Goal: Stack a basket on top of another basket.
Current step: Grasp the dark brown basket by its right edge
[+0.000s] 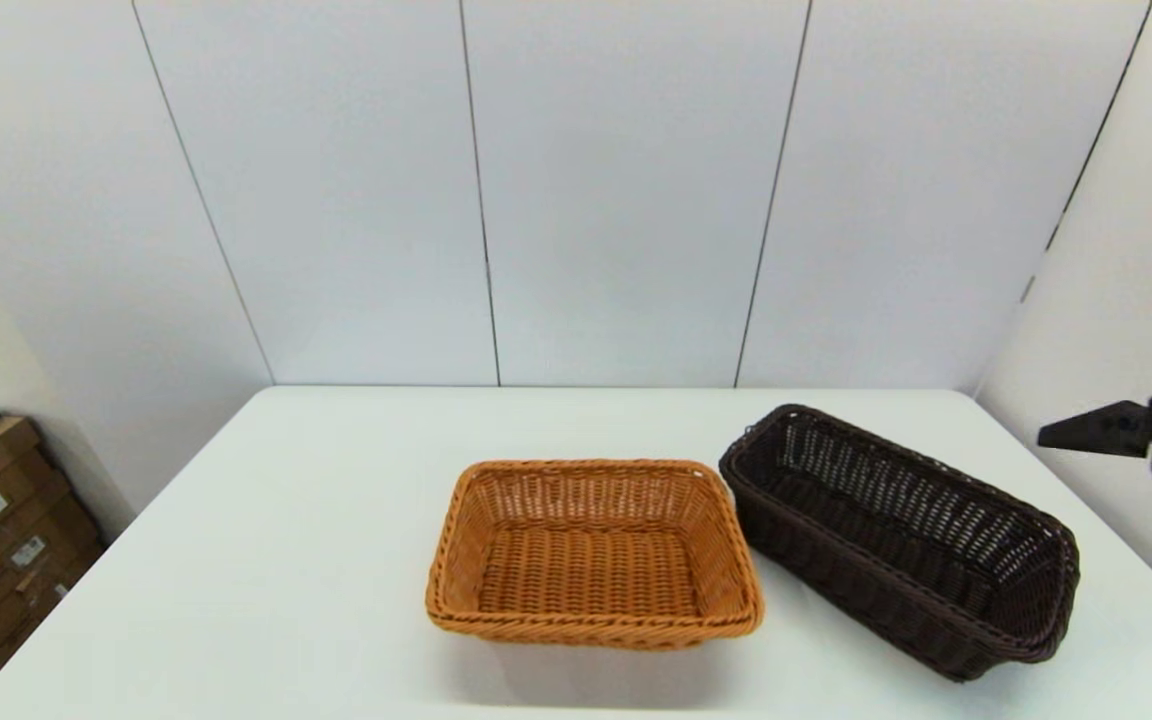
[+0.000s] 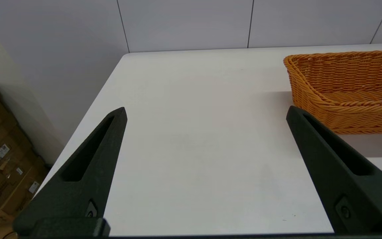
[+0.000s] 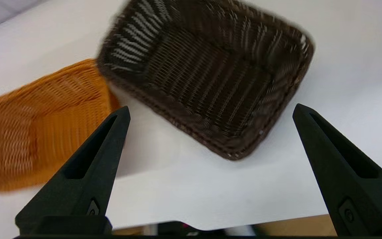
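On the white worktop (image 1: 286,560), the orange-tan basket (image 1: 593,553) sits left of the dark brown basket (image 1: 901,537). The right gripper (image 3: 211,113) hovers with fingers wide, empty; the left gripper (image 2: 206,113) likewise.

One dark brown basket (image 1: 901,540), one orange-tan basket (image 1: 591,550), one white table (image 1: 286,560).

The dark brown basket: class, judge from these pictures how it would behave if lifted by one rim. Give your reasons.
The dark brown basket probably holds its shape: stiff-looking strands, braided rim. It is likely light, its sides being open weave. Gripped at one edge, so long a body may tilt. The right tool hangs open above it.
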`<state>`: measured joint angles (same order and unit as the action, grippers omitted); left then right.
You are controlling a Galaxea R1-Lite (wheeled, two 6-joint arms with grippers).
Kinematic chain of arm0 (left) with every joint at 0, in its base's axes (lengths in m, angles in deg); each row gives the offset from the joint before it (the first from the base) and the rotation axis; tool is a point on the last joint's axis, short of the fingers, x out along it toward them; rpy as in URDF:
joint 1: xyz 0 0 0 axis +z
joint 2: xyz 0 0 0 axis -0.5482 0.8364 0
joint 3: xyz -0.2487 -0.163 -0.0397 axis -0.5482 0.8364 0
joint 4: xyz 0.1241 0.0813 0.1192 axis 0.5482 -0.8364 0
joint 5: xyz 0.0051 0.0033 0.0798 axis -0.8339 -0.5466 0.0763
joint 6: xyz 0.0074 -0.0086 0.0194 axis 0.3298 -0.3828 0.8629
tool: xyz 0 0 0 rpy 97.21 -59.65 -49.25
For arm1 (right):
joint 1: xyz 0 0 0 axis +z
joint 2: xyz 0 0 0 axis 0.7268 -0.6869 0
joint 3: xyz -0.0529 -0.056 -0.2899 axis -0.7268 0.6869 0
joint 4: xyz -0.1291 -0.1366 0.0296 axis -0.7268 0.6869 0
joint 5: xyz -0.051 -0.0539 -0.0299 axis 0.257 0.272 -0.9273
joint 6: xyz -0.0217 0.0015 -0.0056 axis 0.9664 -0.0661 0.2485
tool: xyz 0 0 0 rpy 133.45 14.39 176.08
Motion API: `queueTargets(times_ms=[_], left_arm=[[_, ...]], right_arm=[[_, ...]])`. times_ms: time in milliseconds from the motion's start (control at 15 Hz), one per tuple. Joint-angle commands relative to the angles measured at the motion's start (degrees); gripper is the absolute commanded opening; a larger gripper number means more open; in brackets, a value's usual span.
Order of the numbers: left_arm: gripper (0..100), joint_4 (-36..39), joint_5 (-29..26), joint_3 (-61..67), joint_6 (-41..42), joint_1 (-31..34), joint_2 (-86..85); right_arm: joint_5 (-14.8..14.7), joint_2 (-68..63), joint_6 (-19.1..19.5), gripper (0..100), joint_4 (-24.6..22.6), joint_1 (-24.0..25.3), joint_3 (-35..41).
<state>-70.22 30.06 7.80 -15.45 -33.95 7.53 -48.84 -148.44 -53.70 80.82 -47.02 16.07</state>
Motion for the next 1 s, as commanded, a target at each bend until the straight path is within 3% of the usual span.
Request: queueTargets(times_ms=[67,667,1000], left_arm=[[100,0.0,0.0,0.0,0.0,0.0,0.0],[100,0.0,0.0,0.0,0.0,0.0,0.0],[100,0.0,0.0,0.0,0.0,0.0,0.0]], right_arm=[[-2.9,-12.2,-6.3,100,-0.6,-0.8,2.9],[-3.3,-18.6,-6.7,100,-0.9,-5.3,7.2],[-3.2,-25.4,-6.8,100,-7.9,-6.1,10.8]])
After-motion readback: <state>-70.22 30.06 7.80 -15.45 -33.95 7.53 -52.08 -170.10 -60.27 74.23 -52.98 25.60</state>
